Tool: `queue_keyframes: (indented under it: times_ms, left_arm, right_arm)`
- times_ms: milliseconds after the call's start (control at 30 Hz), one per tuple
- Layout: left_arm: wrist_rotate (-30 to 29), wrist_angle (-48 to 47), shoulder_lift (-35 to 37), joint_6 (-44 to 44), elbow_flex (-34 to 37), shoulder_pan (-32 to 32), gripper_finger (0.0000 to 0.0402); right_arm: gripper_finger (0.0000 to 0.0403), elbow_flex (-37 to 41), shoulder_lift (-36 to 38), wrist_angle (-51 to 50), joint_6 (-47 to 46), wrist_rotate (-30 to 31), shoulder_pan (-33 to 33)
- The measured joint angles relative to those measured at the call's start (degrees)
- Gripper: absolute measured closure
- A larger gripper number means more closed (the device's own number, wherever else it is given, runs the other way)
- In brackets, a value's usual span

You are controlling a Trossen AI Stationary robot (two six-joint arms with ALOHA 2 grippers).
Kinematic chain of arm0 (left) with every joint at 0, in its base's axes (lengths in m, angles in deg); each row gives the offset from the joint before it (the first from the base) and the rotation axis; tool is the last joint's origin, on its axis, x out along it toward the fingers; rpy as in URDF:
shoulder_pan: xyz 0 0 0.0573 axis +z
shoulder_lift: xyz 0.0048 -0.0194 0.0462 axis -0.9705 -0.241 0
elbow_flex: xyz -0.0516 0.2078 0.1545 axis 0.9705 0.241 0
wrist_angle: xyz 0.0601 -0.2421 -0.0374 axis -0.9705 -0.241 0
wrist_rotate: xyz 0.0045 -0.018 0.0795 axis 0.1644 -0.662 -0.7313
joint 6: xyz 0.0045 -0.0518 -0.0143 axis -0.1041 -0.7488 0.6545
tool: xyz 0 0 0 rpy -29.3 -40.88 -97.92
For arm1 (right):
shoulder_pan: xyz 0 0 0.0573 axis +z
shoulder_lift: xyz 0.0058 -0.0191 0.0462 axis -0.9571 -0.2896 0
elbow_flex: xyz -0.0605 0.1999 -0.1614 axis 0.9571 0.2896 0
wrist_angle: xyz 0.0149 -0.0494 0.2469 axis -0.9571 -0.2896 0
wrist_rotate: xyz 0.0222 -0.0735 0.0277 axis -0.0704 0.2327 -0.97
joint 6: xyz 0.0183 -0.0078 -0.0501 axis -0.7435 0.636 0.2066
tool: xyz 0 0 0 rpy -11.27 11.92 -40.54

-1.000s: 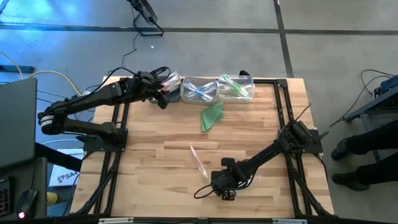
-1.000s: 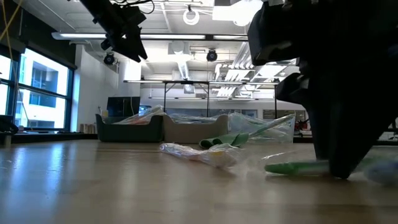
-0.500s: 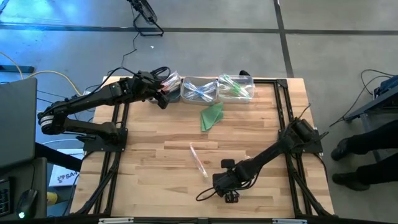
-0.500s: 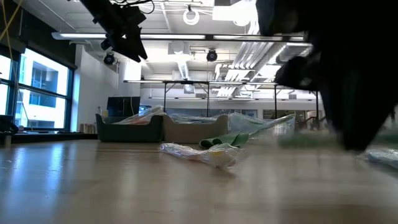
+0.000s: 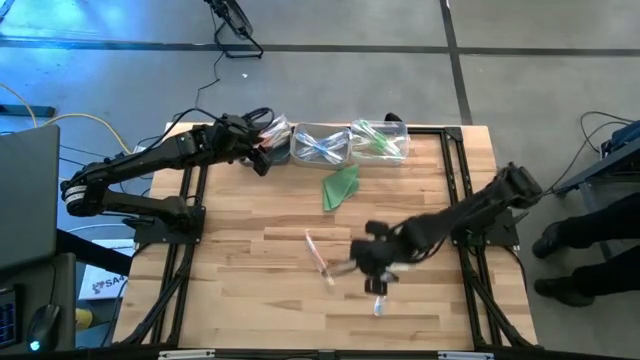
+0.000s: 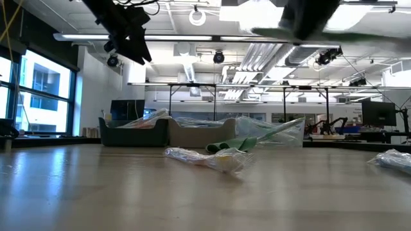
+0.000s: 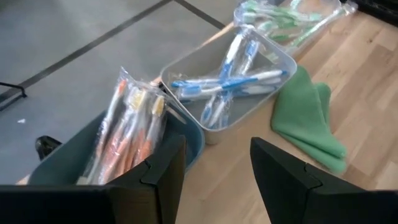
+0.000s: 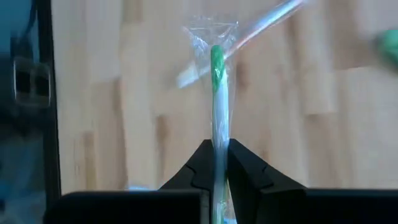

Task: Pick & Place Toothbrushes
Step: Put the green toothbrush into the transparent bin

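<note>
My right gripper (image 5: 373,272) hangs above the table's near middle, shut on a green-and-white toothbrush (image 8: 217,93) in a clear wrapper. A pink wrapped toothbrush (image 5: 320,258) lies flat on the wood just left of it. Another wrapped one (image 5: 378,305) lies nearer the front edge. At the far edge stand a dark teal bin of orange toothbrushes (image 7: 134,134), a grey bin of blue ones (image 7: 227,84) and a clear bin of green ones (image 5: 380,140). My left gripper (image 7: 214,168) waits open above the teal bin, touching nothing. My right gripper pinches the green toothbrush's handle (image 8: 217,140) between its two fingers, coming steeply from above. The brush runs straight out ahead of the fingers. It is lifted clear of the table, and its wrapper's loose end (image 8: 211,31) sticks out beyond it.
A folded green cloth (image 5: 340,186) lies in front of the grey and clear bins. Black frame rails (image 5: 455,170) run along the table's left, right and near sides. Bare wood (image 5: 250,290) shows at the near left.
My right gripper has risen from the table near the front edge and swung toward the table's middle. It has taken the green toothbrush with it, which lay on the wood before and now hangs clear. The other wrapped brush stayed on the table.
</note>
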Motion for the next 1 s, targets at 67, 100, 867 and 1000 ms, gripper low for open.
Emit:
queue_keyframes:
  times_ms: [67,100,867,1000]
  left_arm:
    - [1.1,-0.7,0.0,0.1,0.0,0.0,0.0226]
    - [1.2,-1.0,0.0,0.2,0.0,0.0,0.0226]
    - [-1.1,2.6,0.0,0.5,0.0,0.0,0.0226]
    - [-1.1,2.6,0.0,0.5,0.0,0.0,0.0226]
  right_arm:
    - [0.0386,0.0,2.8,-0.6,-1.7,1.6,-1.8]
    - [0.0386,0.0,4.1,-1.3,-2.4,2.2,-2.9]
    - [0.0386,-0.1,13.6,4.9,20.8,10.3,-33.1]
    - [0.0386,-0.1,13.6,11.9,25.2,9.9,-39.5]
